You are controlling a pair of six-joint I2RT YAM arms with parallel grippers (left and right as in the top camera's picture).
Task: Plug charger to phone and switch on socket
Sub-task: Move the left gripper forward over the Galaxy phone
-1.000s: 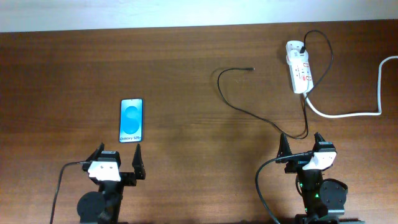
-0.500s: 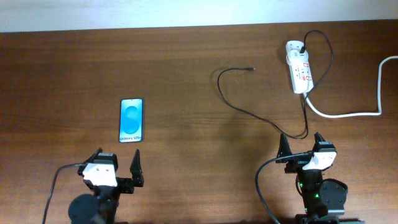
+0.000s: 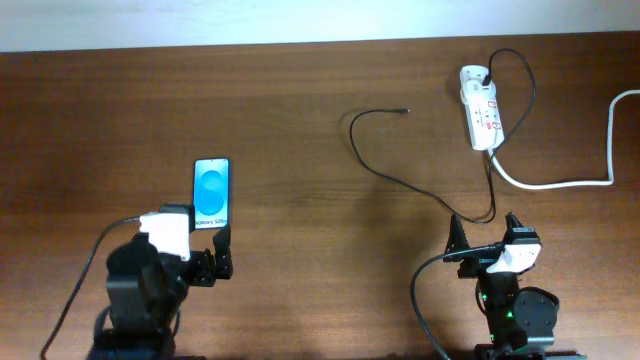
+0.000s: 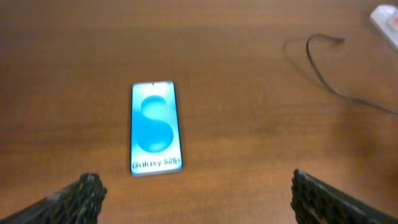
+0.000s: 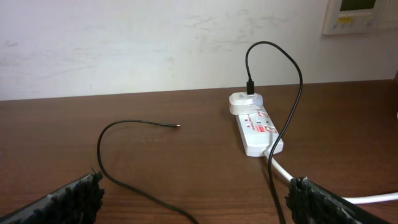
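Observation:
The phone (image 3: 211, 193) lies flat at the table's left, its blue screen up and its "Galaxy" end (image 4: 156, 164) toward me. My left gripper (image 3: 196, 240) hovers open just short of that end, nothing between its fingers (image 4: 81, 199). The charger (image 3: 380, 172), a thin black cable, snakes across the right half. Its free tip (image 3: 405, 111) rests on bare wood, and its other end runs to a white adapter (image 5: 242, 102) on the socket (image 3: 480, 120). My right gripper (image 3: 483, 232) stands open at the front right, empty, with the charger (image 5: 99, 149) passing ahead of it.
A thick white cord (image 3: 560, 183) runs from the socket to the table's right edge. A pale wall (image 5: 155, 37) rises behind the table's far edge. Each arm's own black cable hangs by its base at the front.
My left gripper has turned, its fingers staying just short of the phone's near end. The right arm, cable and socket have not moved.

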